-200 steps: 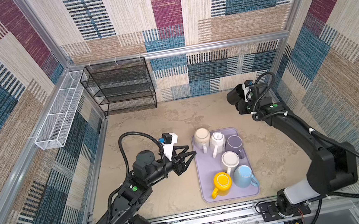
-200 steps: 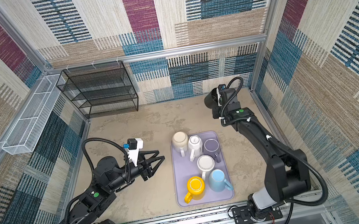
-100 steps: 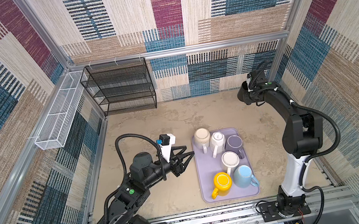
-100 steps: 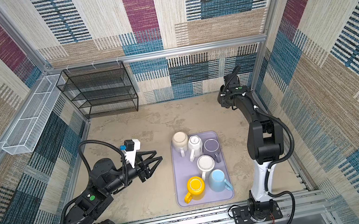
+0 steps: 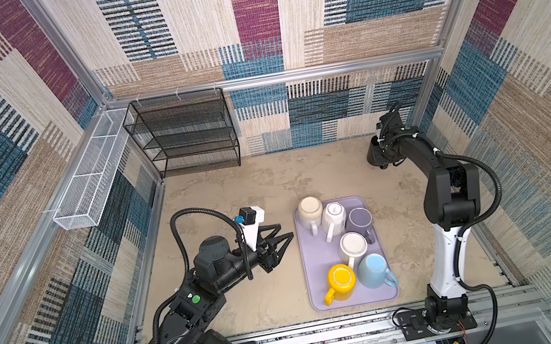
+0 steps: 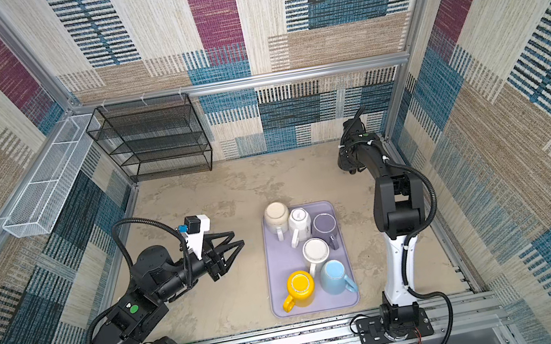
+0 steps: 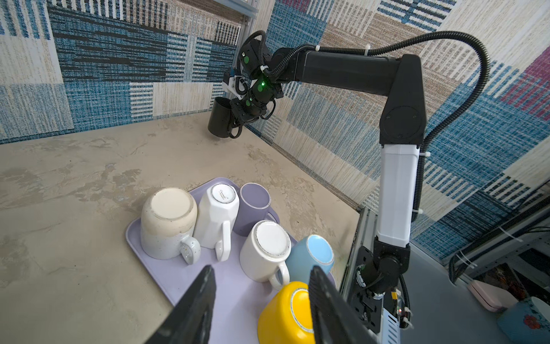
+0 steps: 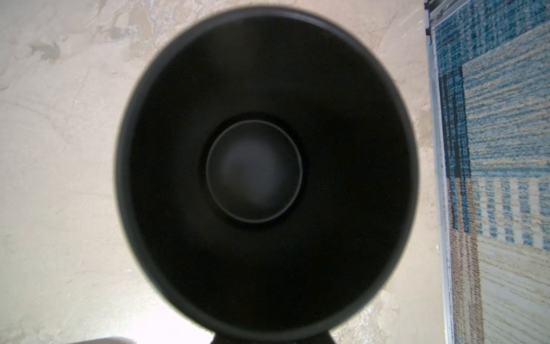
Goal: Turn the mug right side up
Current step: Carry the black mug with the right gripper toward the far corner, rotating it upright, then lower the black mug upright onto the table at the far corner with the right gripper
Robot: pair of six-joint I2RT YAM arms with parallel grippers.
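Note:
A black mug (image 5: pixel 375 156) (image 6: pixel 344 162) stands mouth up at the back right corner, low at the sandy table top; whether it touches the table I cannot tell. My right gripper (image 5: pixel 386 153) (image 7: pixel 238 120) is shut on its handle from above. The right wrist view looks straight down into the mug's dark inside (image 8: pixel 262 166), and the fingers are hidden there. My left gripper (image 5: pixel 285 233) (image 6: pixel 237 238) (image 7: pixel 262 271) hovers open and empty just left of the tray, its jaws half open.
A lilac tray (image 5: pixel 317 293) (image 7: pixel 166 277) near the front holds several mugs base up, among them a yellow one (image 5: pixel 340 280) and a light blue one (image 5: pixel 373 269). A black wire shelf (image 5: pixel 185 134) stands at the back left, a white mesh basket (image 5: pixel 91 179) on the left wall.
The right arm has carried the black mug back and to the right into the corner, folding upright. The left gripper has drawn slightly away from the tray.

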